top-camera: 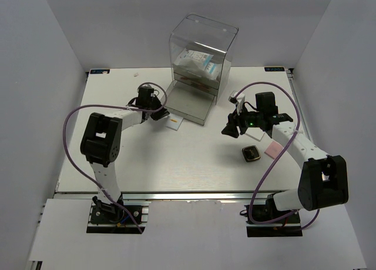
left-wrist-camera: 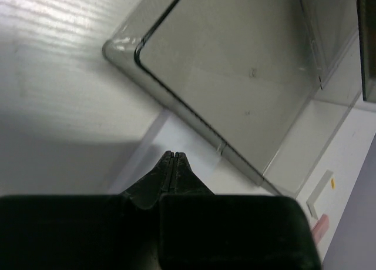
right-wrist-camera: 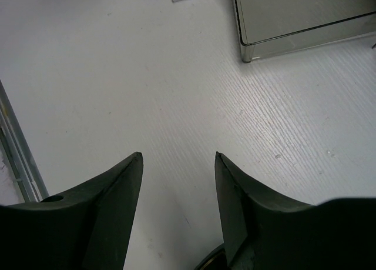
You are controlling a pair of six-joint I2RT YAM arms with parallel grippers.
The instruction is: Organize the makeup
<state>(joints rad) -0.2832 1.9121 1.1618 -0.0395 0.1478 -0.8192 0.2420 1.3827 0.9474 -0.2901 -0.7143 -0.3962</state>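
Note:
My left gripper (top-camera: 160, 113) is shut and empty, low over the table beside the pulled-out drawer (top-camera: 191, 103). In the left wrist view its closed tips (left-wrist-camera: 170, 156) rest over bare table; a white square (left-wrist-camera: 185, 137) lies just right of the gripper. My right gripper (top-camera: 230, 129) is open and empty, its jaws wide apart (right-wrist-camera: 178, 158) above bare table. The black gold-rimmed compact (top-camera: 251, 154) lies just below it; its edge (right-wrist-camera: 212, 264) shows. A pink square (top-camera: 274, 149) lies to the right. The clear packet with white contents (top-camera: 197, 62) sits inside the box. A second white square (top-camera: 236, 96) lies right of the box.
The large clear plastic drawer box (top-camera: 204, 43) stands at the back centre, its drawer open toward me. The drawer's corner (right-wrist-camera: 247, 49) shows in the right wrist view, and its wall (left-wrist-camera: 176, 99) in the left wrist view. Purple cables loop beside both arms.

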